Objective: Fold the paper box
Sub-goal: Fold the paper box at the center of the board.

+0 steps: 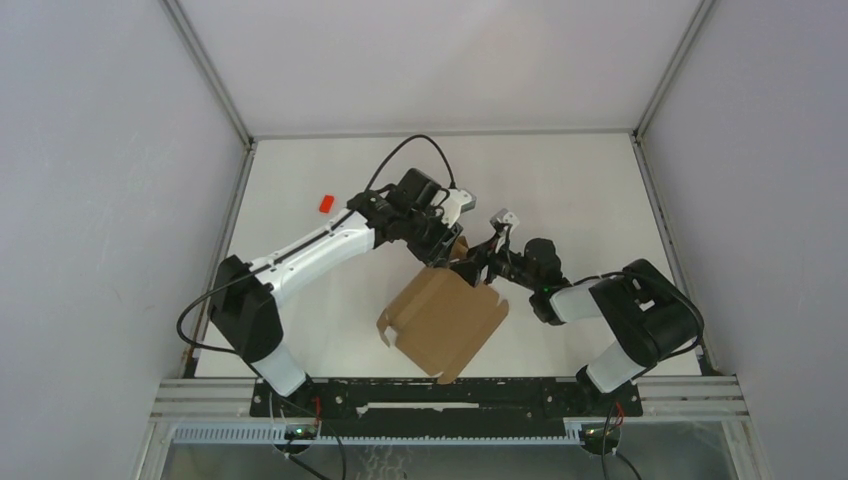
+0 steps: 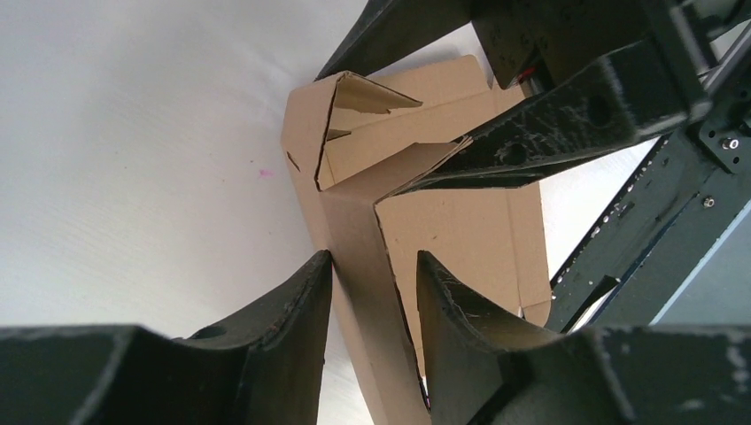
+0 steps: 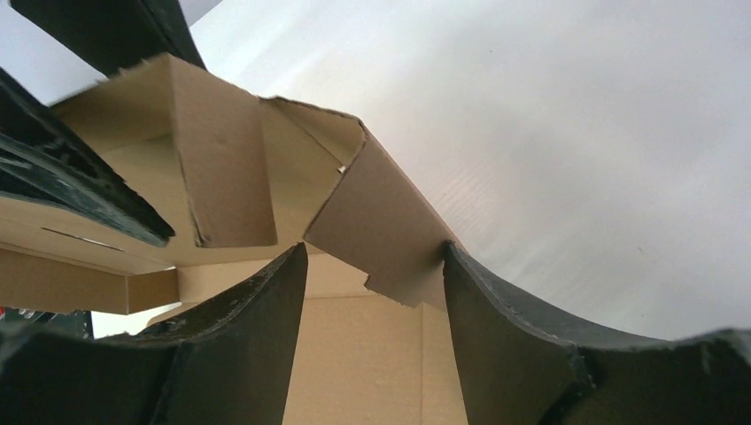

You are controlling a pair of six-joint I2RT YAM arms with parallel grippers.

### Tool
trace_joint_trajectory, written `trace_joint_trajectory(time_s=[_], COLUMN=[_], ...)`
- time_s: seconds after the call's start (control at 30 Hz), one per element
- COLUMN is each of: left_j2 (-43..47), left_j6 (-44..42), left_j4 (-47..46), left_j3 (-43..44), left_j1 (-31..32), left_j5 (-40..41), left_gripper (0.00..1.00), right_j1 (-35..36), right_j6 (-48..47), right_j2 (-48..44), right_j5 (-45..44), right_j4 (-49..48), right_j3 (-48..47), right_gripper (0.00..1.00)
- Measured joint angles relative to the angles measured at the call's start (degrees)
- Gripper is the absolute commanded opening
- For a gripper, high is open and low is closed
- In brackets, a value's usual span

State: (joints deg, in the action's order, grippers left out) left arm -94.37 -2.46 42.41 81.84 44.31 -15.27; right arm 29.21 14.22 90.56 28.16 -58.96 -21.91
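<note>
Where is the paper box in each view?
Top external: paper box at centre, between the two arms.
Left wrist: paper box fills the centre.
Right wrist: paper box covers the left and lower centre.
Shared landmark: the white table.

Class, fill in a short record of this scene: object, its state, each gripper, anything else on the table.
object: brown cardboard paper box, table centre
state: partly folded, flaps raised
left gripper: fingers astride a box wall, grip unclear
right gripper: open, a flap between its fingers
other: small red block, far left of white table
</note>
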Motion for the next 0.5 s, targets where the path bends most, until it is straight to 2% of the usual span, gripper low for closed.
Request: trace_joint_trajectory(time_s=[0.1, 0.2, 0.27, 0.5], left_j2=[-0.6, -1.2, -1.4, -1.4], left_j6=[-0.1, -0.1, -0.1, -0.1], left_j4=[-0.2, -0.6, -1.0, -1.7], left_j3=[0.0, -0.5, -0.8, -1.5], left_j1=[0.0, 0.0, 0.0, 0.0], left_j5=[0.0, -0.1, -0.1, -0.2], left_gripper=[0.44, 0.46, 0.48, 0.48], right_j1=[-0.7, -1.8, -2.4, -2.7], right_j6=[0.0, 0.1, 0.0, 0.0], right_j2=[-0.3, -0.3, -0.3, -0.3], right_j5=[0.9, 2.0, 2.3, 2.0], right_j4=[-0.7, -1.2, -1.4, -1.0], right_j3=[0.0, 0.0, 0.0, 0.0], right_gripper=[0.6, 0.44, 0.39, 0.34])
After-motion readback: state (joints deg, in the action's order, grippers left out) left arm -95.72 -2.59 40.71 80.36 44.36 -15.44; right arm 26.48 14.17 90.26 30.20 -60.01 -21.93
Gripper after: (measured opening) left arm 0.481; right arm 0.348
